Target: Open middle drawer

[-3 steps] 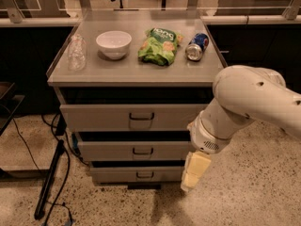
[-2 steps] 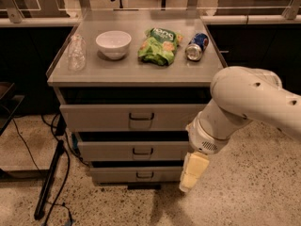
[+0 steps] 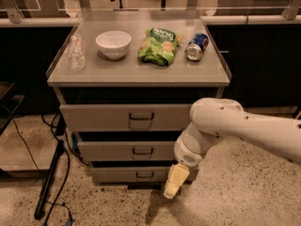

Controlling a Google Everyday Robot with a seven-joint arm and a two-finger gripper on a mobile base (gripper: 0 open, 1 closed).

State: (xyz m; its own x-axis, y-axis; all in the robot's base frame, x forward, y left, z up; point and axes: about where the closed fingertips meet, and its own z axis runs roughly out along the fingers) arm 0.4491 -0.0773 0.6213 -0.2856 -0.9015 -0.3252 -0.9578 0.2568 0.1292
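The middle drawer [image 3: 127, 150] is the centre one of three grey drawers in the cabinet. It has a low wide front and a small dark pull handle [image 3: 142, 151]. Its front lies in line with the other fronts. My gripper [image 3: 174, 182] is cream-coloured and hangs from the white arm [image 3: 225, 126]. It is low and to the right of the middle drawer's handle, in front of the right end of the lowest drawer [image 3: 136, 174]. It is apart from the handle.
The taller top drawer [image 3: 127, 117] is above. On the cabinet top [image 3: 141, 72] stand a clear bottle [image 3: 76, 53], a white bowl [image 3: 113, 44], a green chip bag [image 3: 159, 46] and a blue can [image 3: 196, 47]. Dark cables and a stand leg [image 3: 49, 178] lie on the floor at left.
The arm and gripper have moved left and slightly down, closer to the drawer fronts. The drawers have not moved.
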